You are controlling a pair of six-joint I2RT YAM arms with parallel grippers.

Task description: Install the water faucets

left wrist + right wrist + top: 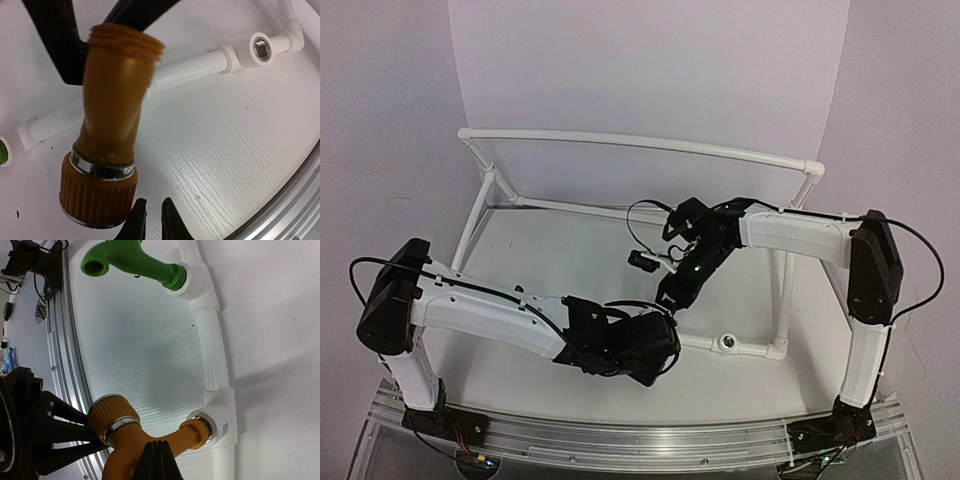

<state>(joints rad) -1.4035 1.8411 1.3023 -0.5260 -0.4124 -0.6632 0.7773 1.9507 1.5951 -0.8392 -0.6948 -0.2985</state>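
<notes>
White tabletop nearest me: my left gripper point(152, 212), tips apart and holding nothing, sits just beside the knob of the brass-gold faucet point(112, 115), whose inlet meets a socket point(222, 420) of the white pipe frame point(210, 355). Beyond, my right gripper point(156, 455) is pressed together; I judge a sideways nudge could cross-thread the faucet

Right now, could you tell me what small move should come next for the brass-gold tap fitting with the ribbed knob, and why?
Probably a short push by the partly open left gripper on the ribbed knob of the brass-gold tap fitting, turning it further into its white plastic pipe socket. It is seated there, but a gold collar shows outside, and the right gripper, shut, clamps nothing.
</notes>
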